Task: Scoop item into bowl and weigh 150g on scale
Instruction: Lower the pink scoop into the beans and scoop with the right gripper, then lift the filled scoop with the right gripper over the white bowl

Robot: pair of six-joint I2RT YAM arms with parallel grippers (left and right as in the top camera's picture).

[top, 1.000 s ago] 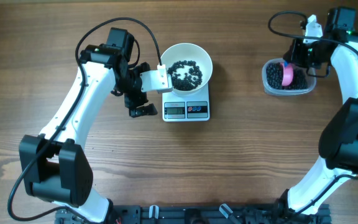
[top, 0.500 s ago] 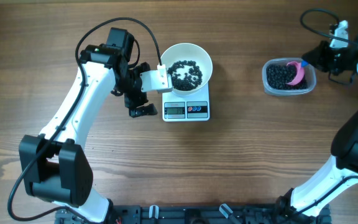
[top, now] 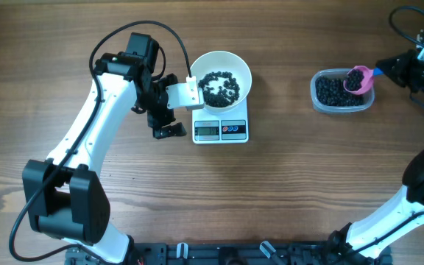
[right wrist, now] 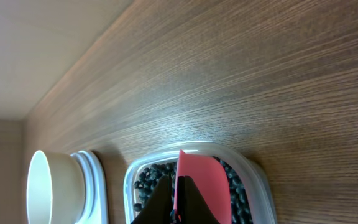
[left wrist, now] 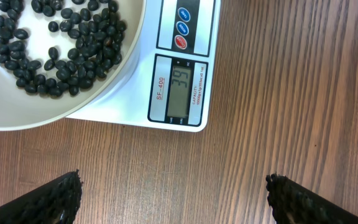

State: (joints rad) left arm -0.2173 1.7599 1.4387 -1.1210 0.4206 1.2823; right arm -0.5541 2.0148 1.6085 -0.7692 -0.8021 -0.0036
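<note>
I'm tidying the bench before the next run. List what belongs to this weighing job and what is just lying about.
Job: white bowl, black beans, scale, clear tub of beans, pink scoop in the shut right hand.
Lying about: nothing loose visible; the open left hand hovers empty beside the scale.

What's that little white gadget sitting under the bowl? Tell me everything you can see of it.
It's a small white digital kitchen scale, seemingly plastic, lying flat on the wooden table. Its front strip carries a grey display reading 39, a red SF-400 label, and three round buttons, two blue and one red. A white bowl holding black beans sits on its platform, hiding most of it.
</note>
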